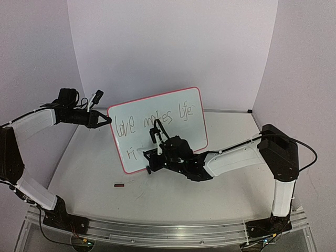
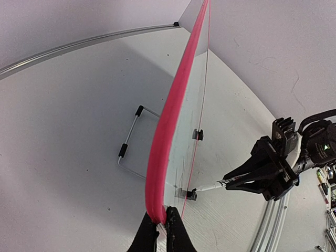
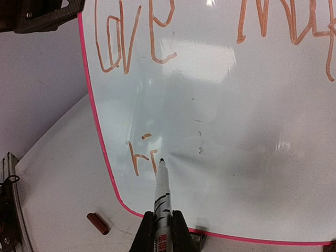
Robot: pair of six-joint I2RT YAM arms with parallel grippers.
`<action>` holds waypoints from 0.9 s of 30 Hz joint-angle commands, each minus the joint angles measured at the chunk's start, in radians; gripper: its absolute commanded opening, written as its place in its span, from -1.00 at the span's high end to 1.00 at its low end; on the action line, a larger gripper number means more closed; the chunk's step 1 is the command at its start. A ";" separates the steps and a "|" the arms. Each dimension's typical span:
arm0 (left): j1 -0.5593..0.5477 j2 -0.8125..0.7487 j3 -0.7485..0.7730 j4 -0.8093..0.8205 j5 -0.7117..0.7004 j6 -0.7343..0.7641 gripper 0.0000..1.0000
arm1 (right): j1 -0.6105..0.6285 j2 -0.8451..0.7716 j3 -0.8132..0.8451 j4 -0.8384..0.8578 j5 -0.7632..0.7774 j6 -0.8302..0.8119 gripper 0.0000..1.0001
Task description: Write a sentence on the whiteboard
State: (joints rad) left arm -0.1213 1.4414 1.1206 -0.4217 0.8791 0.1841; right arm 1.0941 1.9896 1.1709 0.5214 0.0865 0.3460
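The whiteboard [image 1: 191,131] stands tilted on the table, white with a thin pink frame [image 2: 167,121]. The sentence on it reads "love makes life" [image 1: 155,119] on the top line, with "ri" [image 3: 142,157] below it. My left gripper [image 1: 107,120] is shut on the board's left edge, its fingertips pinching the frame [image 2: 160,223]. My right gripper [image 3: 161,228] is shut on a white marker [image 3: 161,191]. The marker's tip [image 3: 161,160] sits at the board just right of the "i". In the top view this gripper [image 1: 157,147] is in front of the board's lower middle.
A small reddish-brown marker cap [image 1: 119,185] lies on the table in front of the board's lower left corner [image 3: 98,223]. A wire stand [image 2: 131,147] and two black clip feet [image 2: 197,134] hold the board. Grey walls enclose the table.
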 commanded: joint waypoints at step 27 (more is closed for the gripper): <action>-0.023 0.016 0.021 -0.045 -0.061 0.067 1.00 | -0.020 0.046 0.040 -0.043 -0.067 0.027 1.00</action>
State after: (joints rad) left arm -0.1265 1.4414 1.1248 -0.4263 0.8776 0.1852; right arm 1.0760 2.0140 1.2107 0.4773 0.0409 0.3598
